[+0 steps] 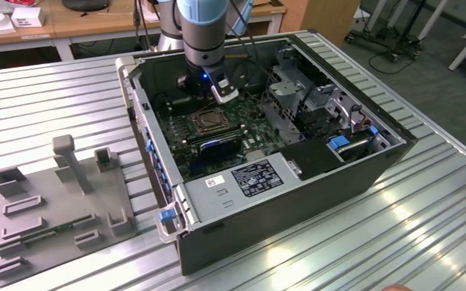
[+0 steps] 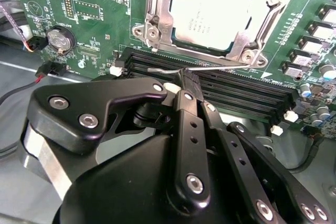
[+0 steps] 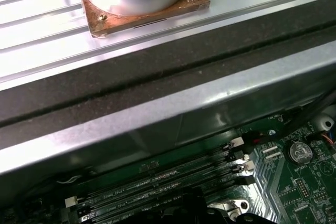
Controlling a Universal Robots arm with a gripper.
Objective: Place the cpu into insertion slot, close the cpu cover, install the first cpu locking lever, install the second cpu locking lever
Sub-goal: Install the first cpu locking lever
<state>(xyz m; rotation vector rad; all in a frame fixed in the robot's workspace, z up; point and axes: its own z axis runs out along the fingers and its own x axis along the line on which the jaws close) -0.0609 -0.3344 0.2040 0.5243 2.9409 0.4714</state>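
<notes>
The cpu (image 2: 210,6) lies flat in the insertion slot (image 1: 206,121), its pale metal top showing through the window of the cpu cover (image 2: 157,22), which is folded down over it. A thin wire locking lever (image 2: 220,67) runs along the socket's edge beside the black memory slots (image 2: 247,90). My gripper (image 2: 186,81) is shut, its black fingertips touching this lever near its hooked end. In the exterior view the gripper (image 1: 213,102) hangs low inside the open computer case (image 1: 378,163), just behind the socket.
A coin battery (image 2: 59,39) and red-black cables sit on the green board beside the gripper. Drive cages (image 1: 314,103) fill the case on the exterior view's right. A grey fixture plate (image 1: 55,206) lies on the slatted table at the exterior view's left.
</notes>
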